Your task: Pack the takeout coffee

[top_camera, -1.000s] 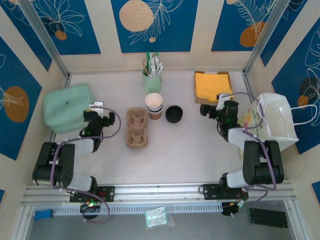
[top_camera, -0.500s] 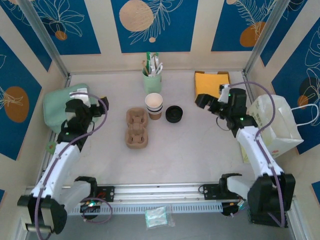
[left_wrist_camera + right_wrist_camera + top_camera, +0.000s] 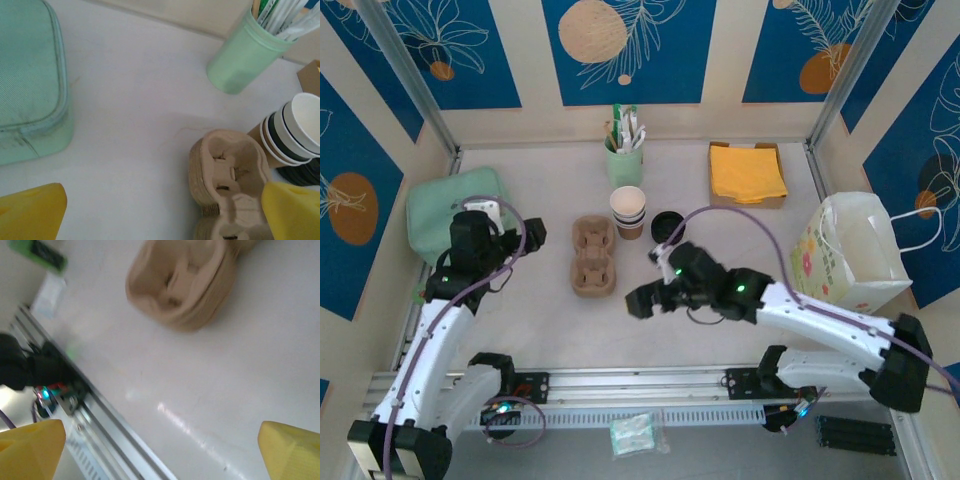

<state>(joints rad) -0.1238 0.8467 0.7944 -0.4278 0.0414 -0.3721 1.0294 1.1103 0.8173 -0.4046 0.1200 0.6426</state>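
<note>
The black lid lies mid-surface, just right of the nested cups (image 3: 628, 208); it is likely light, thin-walled and crushable, so take it by the rim, gently; cups and carrier (image 3: 593, 257) crowd its left, while open surface runs rightward toward the bag (image 3: 850, 250); left gripper (image 3: 528, 238) and right gripper (image 3: 638, 300) hang empty, fingers apart.

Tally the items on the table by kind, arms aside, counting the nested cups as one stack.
Pouch: 1
Cup carrier: 1
Cup stack: 1
Black lid: 1
Stirrer holder: 1
Napkin pile: 1
Paper bag: 1
Total: 7
</note>
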